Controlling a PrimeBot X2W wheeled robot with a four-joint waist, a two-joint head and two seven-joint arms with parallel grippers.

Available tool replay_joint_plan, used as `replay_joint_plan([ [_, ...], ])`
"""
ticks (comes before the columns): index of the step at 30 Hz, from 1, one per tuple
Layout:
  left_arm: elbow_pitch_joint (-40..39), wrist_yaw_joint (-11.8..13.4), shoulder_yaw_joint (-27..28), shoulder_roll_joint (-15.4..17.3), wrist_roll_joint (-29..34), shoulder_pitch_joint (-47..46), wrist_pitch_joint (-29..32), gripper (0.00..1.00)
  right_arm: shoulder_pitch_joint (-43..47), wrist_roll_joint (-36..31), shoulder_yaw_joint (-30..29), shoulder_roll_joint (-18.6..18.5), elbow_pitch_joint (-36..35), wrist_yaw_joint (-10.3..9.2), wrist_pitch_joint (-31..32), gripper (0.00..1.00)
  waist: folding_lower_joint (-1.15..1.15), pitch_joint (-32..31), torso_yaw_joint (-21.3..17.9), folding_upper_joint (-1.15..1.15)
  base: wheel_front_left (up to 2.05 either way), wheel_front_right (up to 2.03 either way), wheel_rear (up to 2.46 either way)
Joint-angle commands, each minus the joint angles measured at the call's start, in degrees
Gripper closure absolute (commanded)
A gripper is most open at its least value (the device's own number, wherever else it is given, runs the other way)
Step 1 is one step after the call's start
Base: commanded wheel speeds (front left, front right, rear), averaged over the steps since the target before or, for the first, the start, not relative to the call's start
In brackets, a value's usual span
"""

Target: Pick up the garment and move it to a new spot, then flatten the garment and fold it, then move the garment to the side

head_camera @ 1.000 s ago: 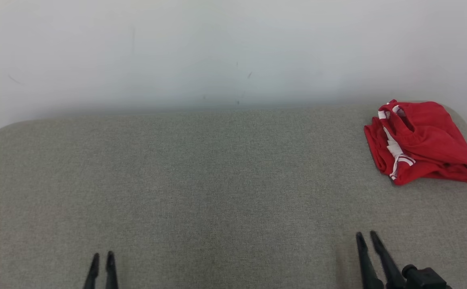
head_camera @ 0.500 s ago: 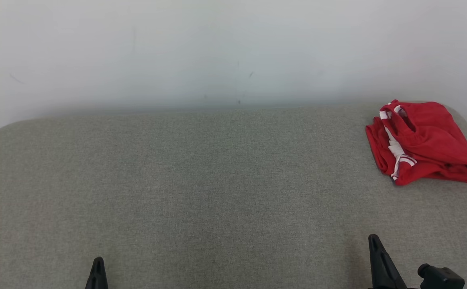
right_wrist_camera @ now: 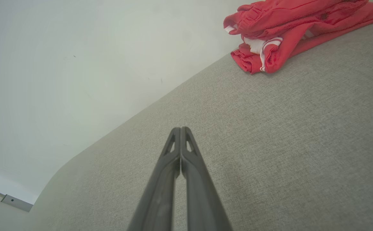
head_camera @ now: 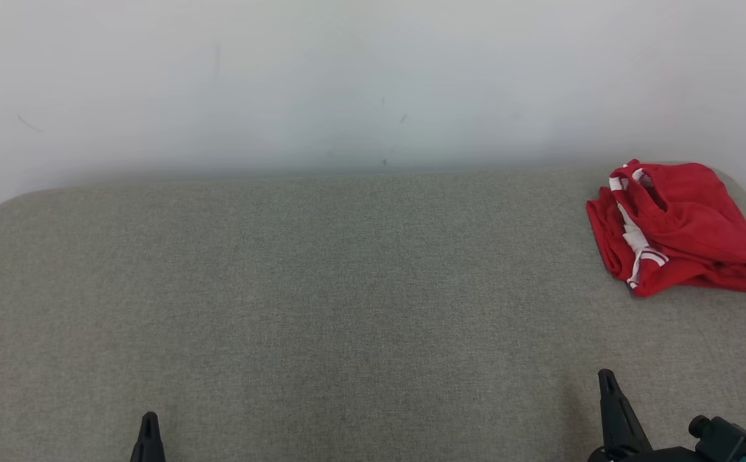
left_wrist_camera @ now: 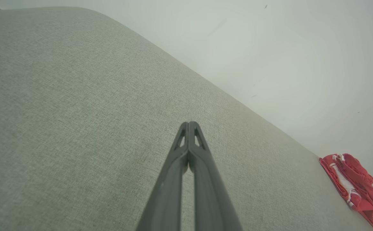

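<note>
Red garment (head_camera: 677, 228) lies folded at the far right of the grey surface (head_camera: 347, 289); left pincer (head_camera: 149, 420) and right pincer (head_camera: 605, 378) have just pinched closed, empty, so the task looks finished.

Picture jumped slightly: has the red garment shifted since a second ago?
No. The red garment sits at the same far right corner of the grey fabric surface.

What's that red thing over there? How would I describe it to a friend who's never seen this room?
Start at the grey fabric-covered surface along the white wall. At its far right corner, seen from the robot, lies a loosely folded red garment. Its red cloth with white striped trim stands out from the plain grey and white around it.
</note>
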Motion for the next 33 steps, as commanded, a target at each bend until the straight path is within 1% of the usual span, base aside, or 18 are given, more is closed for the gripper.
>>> replay_joint_plan([
  [1,-1.10,-0.36,0.29,0.17,-2.91,-1.28,0.57,1.00,-1.40,2.92,-0.26,-0.46,-0.85,-0.04,0.57,1.00,0.00,0.01,0.04,0.00,0.00,0.00,0.00],
  [2,-1.10,-0.36,0.29,0.17,-2.91,-1.28,0.57,1.00,-1.40,2.92,-0.26,-0.46,-0.85,-0.04,0.57,1.00,0.00,0.01,0.04,0.00,0.00,0.00,0.00],
  [16,-1.62,-1.22,0.96,0.20,-14.02,-1.83,2.99,1.00,-2.39,14.62,-0.94,-0.64,-0.90,-0.05,3.66,1.00,0.00,0.11,0.28,0.00,0.00,0.00,0.00],
  [33,-2.15,-2.11,1.65,0.23,-25.67,-2.36,5.51,1.00,-3.44,26.64,-1.86,-0.68,-0.94,-0.07,7.07,1.00,0.00,0.23,0.59,0.00,0.00,0.00,0.00],
])
